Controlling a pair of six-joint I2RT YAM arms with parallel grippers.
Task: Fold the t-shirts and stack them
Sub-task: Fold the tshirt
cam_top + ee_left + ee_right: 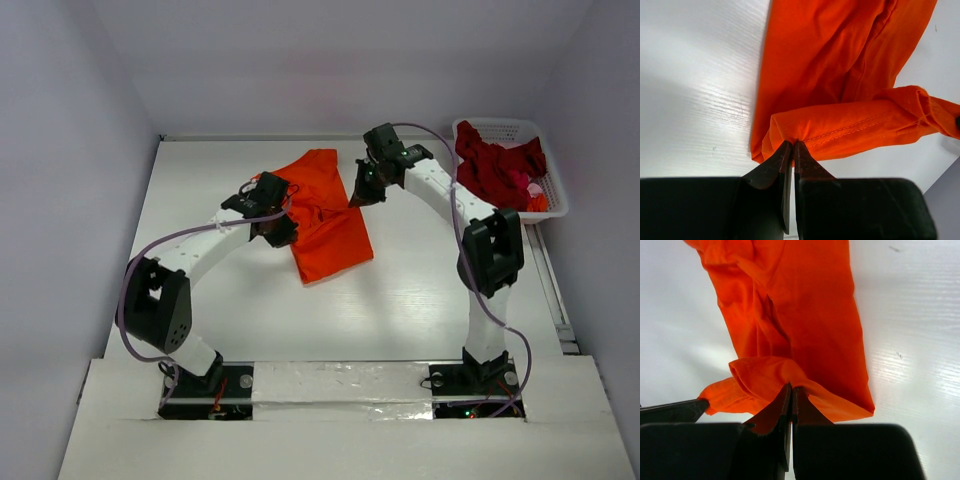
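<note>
At table [420, 290] centre you've got the orange t-shirt [330, 215], w/ left gripper [792, 145] clamped on its 9 o'clock stitched hem & right gripper [791, 387] nipped on the 2 o'clock edge; cloth's prob. light, limp, saggy, so grip hems/corners, not mid-panel.

Bare tabletop [400, 310] around t-shirt [328, 215]; basket [500, 123] right

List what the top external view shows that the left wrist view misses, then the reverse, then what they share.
Only top external: the white latticed plastic basket holding dark red cloth shirts. Only left wrist: the stitched hem pinched in the shut left gripper. Both: the bright orange cloth t-shirt on the white table.
</note>
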